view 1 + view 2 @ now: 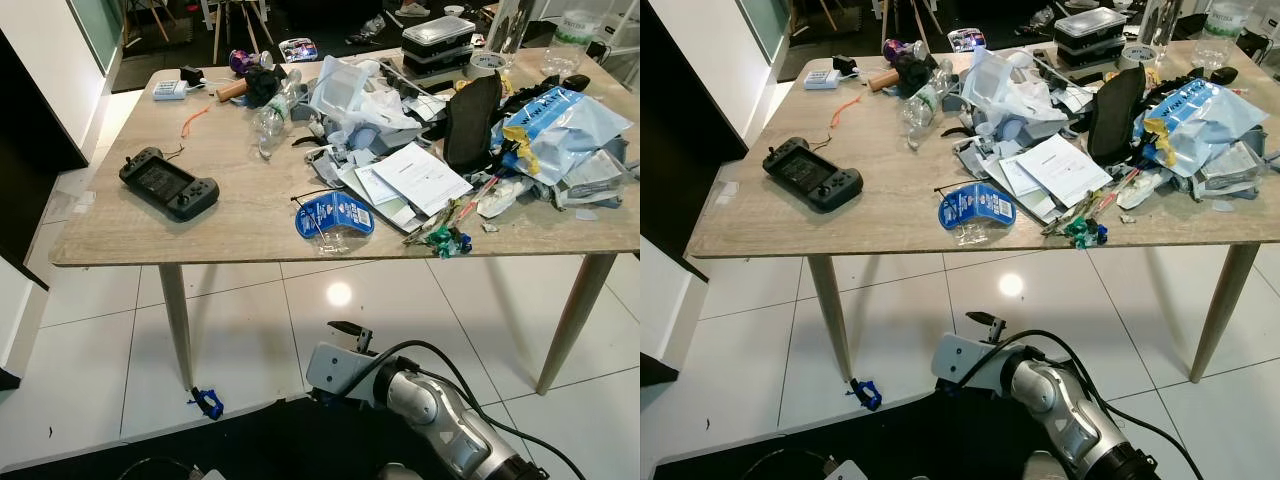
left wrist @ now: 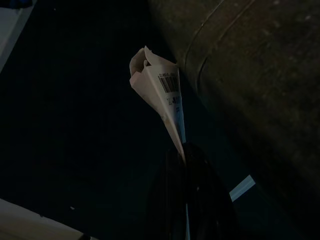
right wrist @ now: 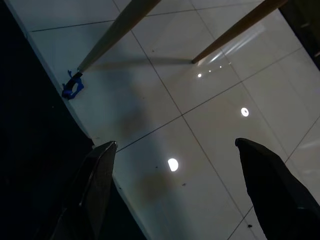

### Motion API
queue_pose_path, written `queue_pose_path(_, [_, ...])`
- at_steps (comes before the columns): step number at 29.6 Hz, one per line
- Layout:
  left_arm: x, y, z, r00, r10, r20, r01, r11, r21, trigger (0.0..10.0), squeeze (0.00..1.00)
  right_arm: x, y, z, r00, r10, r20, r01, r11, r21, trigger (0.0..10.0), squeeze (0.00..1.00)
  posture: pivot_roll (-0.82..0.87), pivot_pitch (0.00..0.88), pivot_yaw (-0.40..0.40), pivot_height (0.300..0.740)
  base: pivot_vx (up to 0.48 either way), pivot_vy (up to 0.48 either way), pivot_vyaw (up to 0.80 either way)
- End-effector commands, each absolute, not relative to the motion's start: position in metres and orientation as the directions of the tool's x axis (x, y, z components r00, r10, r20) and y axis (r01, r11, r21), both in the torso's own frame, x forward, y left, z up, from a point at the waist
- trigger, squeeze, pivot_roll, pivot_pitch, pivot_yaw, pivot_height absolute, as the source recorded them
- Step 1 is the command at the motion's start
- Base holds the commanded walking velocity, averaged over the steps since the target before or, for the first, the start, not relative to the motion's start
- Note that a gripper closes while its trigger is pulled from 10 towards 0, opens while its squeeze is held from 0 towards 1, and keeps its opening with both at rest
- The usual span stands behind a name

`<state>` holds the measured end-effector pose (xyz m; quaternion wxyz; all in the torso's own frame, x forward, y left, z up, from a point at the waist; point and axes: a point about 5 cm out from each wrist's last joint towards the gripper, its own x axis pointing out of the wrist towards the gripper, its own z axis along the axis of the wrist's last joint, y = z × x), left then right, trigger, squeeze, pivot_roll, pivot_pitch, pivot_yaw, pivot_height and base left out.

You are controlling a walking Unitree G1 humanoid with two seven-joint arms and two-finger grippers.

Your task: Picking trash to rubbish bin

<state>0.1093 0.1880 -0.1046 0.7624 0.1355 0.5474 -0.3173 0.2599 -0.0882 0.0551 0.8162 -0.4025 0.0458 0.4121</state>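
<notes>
Your left claw (image 2: 186, 150) is clamped on a crumpled paper scrap (image 2: 162, 92) with a barcode, in deep shade. Your right claw (image 3: 175, 165) hangs low over the tile floor (image 3: 210, 115), fingers wide apart. Cluttered desk (image 1: 240, 215) ahead carries a blue wrapper (image 1: 334, 216).

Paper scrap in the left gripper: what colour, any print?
White, with a black barcode and some blue along one edge; the paper scrap shows best in the left wrist view.

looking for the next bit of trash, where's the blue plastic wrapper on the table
The blue plastic wrapper lies near the table's front edge, about midway along it, just left of the white papers and well right of the black game controller.
</notes>
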Motion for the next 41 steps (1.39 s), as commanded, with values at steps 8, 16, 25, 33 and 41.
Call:
queue_pose_path(8, [0.1013, 0.1829, -0.1070, 0.167, -0.357, -0.919, 0.640, 0.748, -0.174, 10.0, 0.00, 0.2610, -0.0853, 0.0531, 0.644, 0.651, -0.402, -0.722, 0.344, -0.600, 10.0, 0.00, -0.08, 0.141, 0.107, 0.740, 0.000, 0.000, 0.00])
queue_pose_path(16, [0.1011, 0.1844, -0.1069, 0.155, -0.356, -0.922, 0.643, 0.745, -0.179, 10.0, 0.00, 0.2621, -0.0830, 0.0522, 0.642, 0.655, -0.400, -0.725, 0.348, -0.594, 10.0, 0.00, -0.07, 0.133, 0.130, 0.740, 0.000, 0.000, 0.00])
queue_pose_path(25, [0.1051, 0.1855, -0.1059, 0.162, -0.349, -0.923, 0.655, 0.737, -0.164, 10.0, 0.00, 0.2654, -0.0814, 0.0515, 0.641, 0.657, -0.397, -0.728, 0.355, -0.587, 10.0, 0.00, -0.07, 0.122, 0.136, 0.740, 0.000, 0.000, 0.00])
queue_pose_path(33, [0.1065, 0.1839, -0.1056, 0.162, -0.357, -0.920, 0.653, 0.737, -0.172, 10.0, 0.00, 0.2672, -0.0827, 0.0513, 0.640, 0.657, -0.399, -0.731, 0.360, -0.579, 10.0, 0.00, -0.06, 0.121, 0.134, 0.740, 0.000, 0.000, 0.00])
queue_pose_path(41, [0.1064, 0.1828, -0.1058, 0.158, -0.359, -0.920, 0.652, 0.738, -0.176, 10.0, 0.00, 0.2678, -0.0839, 0.0510, 0.639, 0.658, -0.397, -0.732, 0.363, -0.576, 10.0, 0.00, -0.06, 0.126, 0.132, 0.740, 0.000, 0.000, 0.00])
